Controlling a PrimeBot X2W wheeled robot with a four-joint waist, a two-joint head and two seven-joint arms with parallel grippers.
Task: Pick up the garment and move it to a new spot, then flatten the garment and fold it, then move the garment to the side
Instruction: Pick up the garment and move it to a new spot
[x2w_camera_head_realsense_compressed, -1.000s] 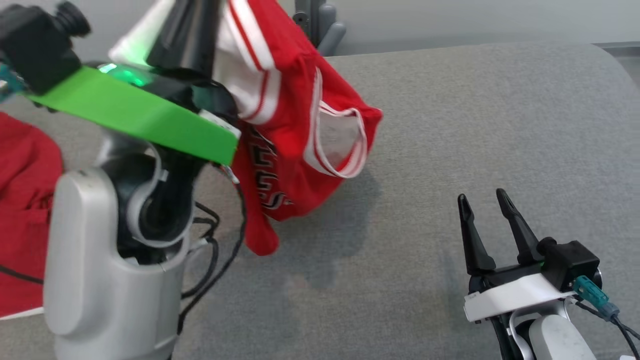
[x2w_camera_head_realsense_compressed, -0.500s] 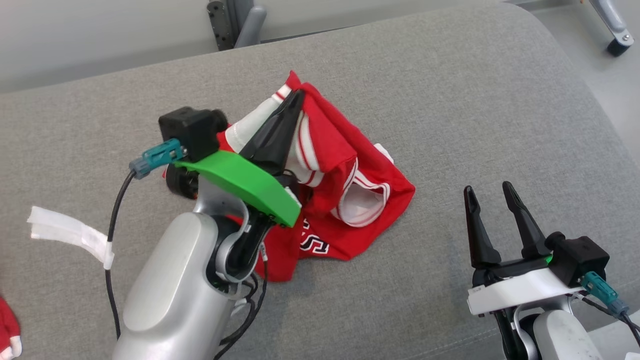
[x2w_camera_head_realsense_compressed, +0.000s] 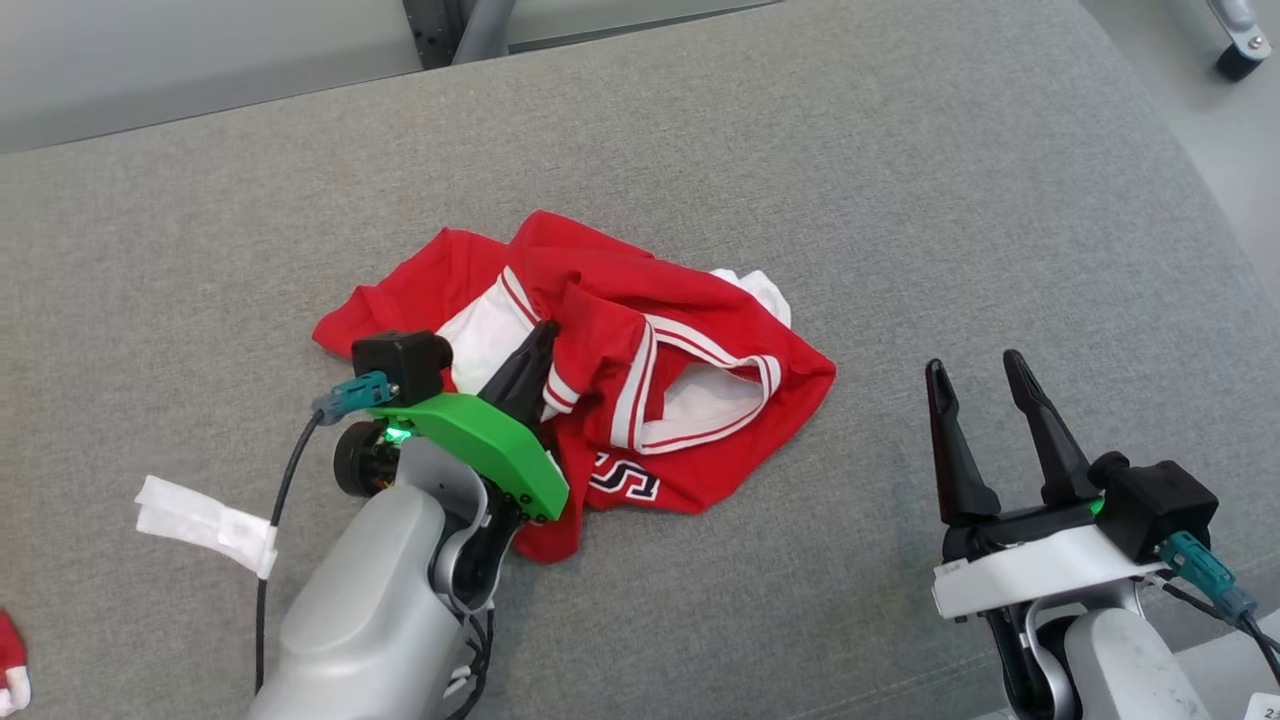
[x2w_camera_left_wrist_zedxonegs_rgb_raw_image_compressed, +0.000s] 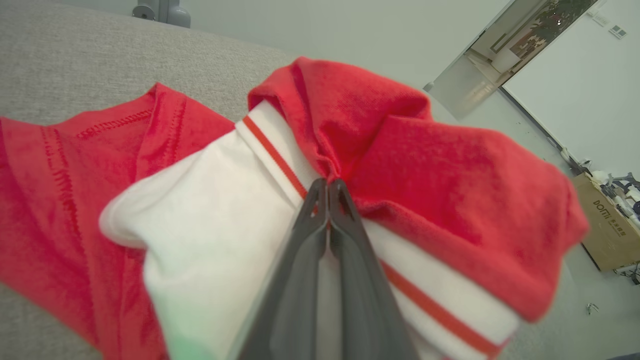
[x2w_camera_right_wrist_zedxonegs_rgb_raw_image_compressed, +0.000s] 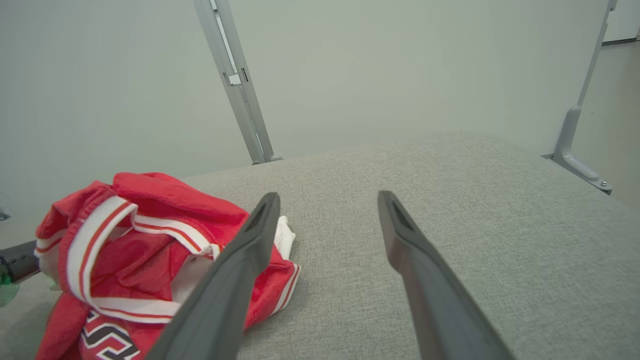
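Observation:
The garment (x2w_camera_head_realsense_compressed: 610, 340) is a red jersey with white trim and dark lettering, lying crumpled in a heap on the grey padded surface (x2w_camera_head_realsense_compressed: 900, 200). My left gripper (x2w_camera_head_realsense_compressed: 545, 335) is shut on a fold of it where white trim meets red cloth. In the left wrist view that gripper (x2w_camera_left_wrist_zedxonegs_rgb_raw_image_compressed: 327, 184) has its tips pressed together, pinching the garment (x2w_camera_left_wrist_zedxonegs_rgb_raw_image_compressed: 430, 165). My right gripper (x2w_camera_head_realsense_compressed: 970, 368) stands open to the right of the heap, apart from it, nothing between its fingers. The right wrist view looks past the right gripper (x2w_camera_right_wrist_zedxonegs_rgb_raw_image_compressed: 327, 200) with the garment (x2w_camera_right_wrist_zedxonegs_rgb_raw_image_compressed: 150, 220) at its left.
A white strip of tape (x2w_camera_head_realsense_compressed: 205, 522) lies on the surface at the left, by my left arm's cable. A scrap of red and white cloth (x2w_camera_head_realsense_compressed: 10, 660) shows at the lower left edge. Metal frame posts (x2w_camera_head_realsense_compressed: 450, 25) stand behind the surface's far edge. A caster (x2w_camera_head_realsense_compressed: 1240, 55) is at the top right.
My left gripper has come down with the garment, which hung in the air a second ago and now lies in a heap on the surface. The head camera has shifted. The right gripper stays open.

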